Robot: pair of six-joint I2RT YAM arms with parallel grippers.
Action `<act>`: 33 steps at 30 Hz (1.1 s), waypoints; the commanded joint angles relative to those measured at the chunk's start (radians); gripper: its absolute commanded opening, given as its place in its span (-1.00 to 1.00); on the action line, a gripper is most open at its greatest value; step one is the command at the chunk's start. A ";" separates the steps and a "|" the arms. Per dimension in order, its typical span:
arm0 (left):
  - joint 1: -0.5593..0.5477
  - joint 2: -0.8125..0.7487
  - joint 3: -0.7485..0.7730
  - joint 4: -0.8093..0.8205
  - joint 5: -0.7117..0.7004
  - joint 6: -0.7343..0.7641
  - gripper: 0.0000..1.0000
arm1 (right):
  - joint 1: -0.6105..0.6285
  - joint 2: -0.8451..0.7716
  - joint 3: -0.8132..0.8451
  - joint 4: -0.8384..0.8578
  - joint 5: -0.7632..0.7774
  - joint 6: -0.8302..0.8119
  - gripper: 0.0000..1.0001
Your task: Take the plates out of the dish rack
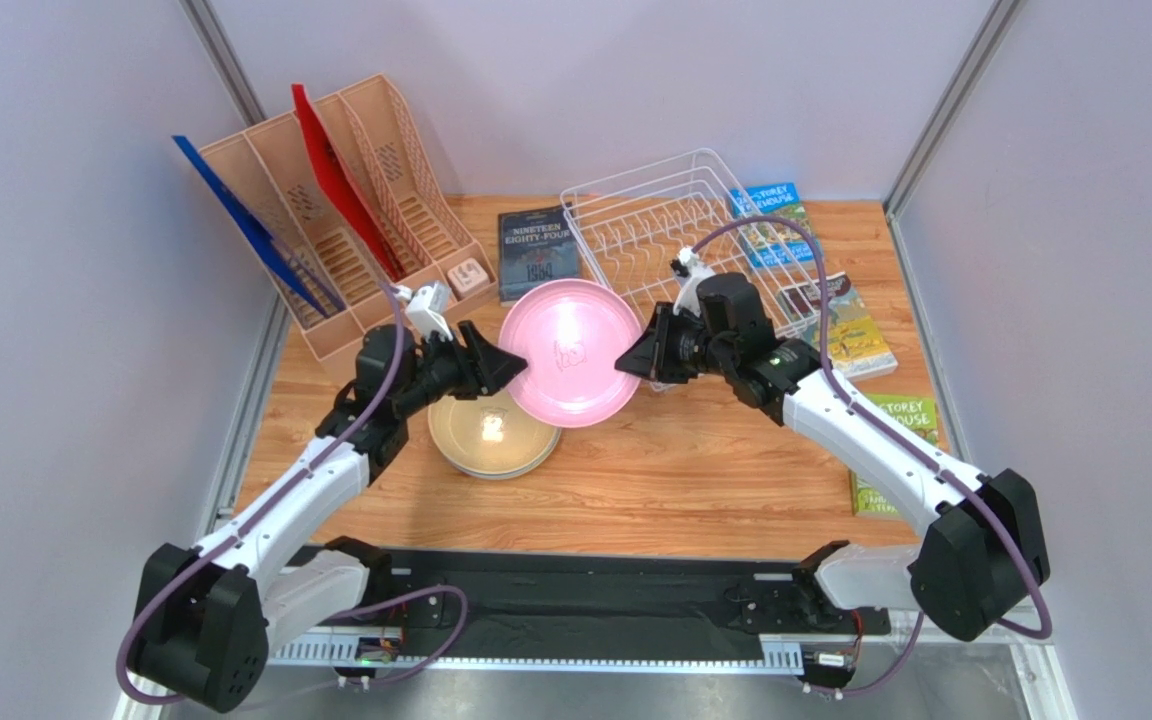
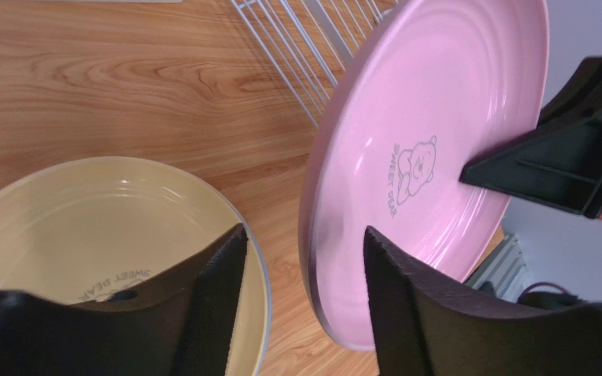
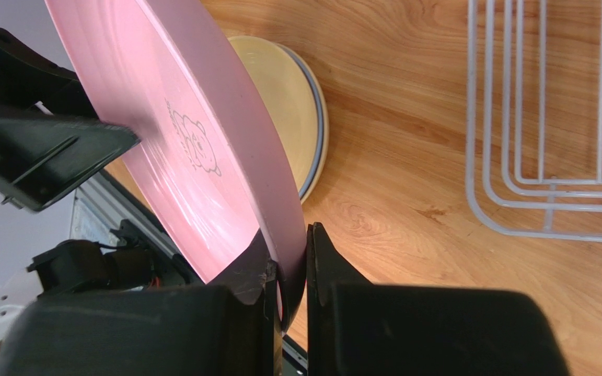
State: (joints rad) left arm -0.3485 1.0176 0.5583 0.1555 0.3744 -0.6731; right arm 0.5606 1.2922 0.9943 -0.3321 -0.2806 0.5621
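A pink plate (image 1: 575, 353) hangs tilted in the air between both grippers, over the wooden table. My right gripper (image 1: 630, 360) is shut on its right rim, and the pinch shows in the right wrist view (image 3: 290, 243) on the pink plate (image 3: 163, 102). My left gripper (image 1: 515, 368) is open, its fingers standing on either side of the left rim (image 2: 304, 235) of the pink plate (image 2: 437, 125) without pinching it. A tan-yellow plate (image 1: 494, 435) tops a stack below the left gripper, with a light blue rim under it. The white wire dish rack (image 1: 672, 225) stands behind and looks empty.
A peach file organiser (image 1: 334, 195) with a blue and a red folder stands at the back left. A dark book (image 1: 534, 248) lies beside the rack, and a small cube (image 1: 465, 278) lies left of it. Several colourful books (image 1: 860, 338) lie along the right side.
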 commanded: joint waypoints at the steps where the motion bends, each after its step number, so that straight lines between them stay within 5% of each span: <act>1: -0.010 0.013 -0.003 0.046 -0.025 0.007 -0.09 | 0.005 -0.008 0.006 0.070 -0.077 0.036 -0.94; 3: -0.010 0.013 0.000 0.026 -0.032 0.012 -0.42 | 0.005 -0.007 0.003 0.070 -0.084 0.038 -0.80; 7: -0.012 -0.001 0.000 -0.002 -0.048 0.027 -1.00 | 0.005 0.001 0.006 0.077 -0.095 0.044 -0.16; 9: -0.012 -0.022 0.000 -0.033 -0.074 0.036 -1.00 | 0.005 0.005 0.009 0.079 -0.081 0.044 0.22; 13: -0.012 -0.077 -0.001 -0.095 -0.136 0.056 -1.00 | 0.004 0.018 0.029 0.062 -0.055 0.024 0.51; 20: -0.012 -0.211 0.029 -0.393 -0.403 0.046 -1.00 | 0.004 -0.010 0.072 -0.071 0.130 -0.054 0.56; 33: -0.012 -0.202 -0.049 -0.470 -0.603 0.043 -1.00 | 0.004 -0.062 0.080 -0.124 0.239 -0.102 0.57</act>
State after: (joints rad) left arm -0.3584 0.7998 0.5186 -0.3286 -0.1791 -0.6247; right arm 0.5617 1.2549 1.0374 -0.4557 -0.0803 0.4858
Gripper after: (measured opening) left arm 0.019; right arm 0.787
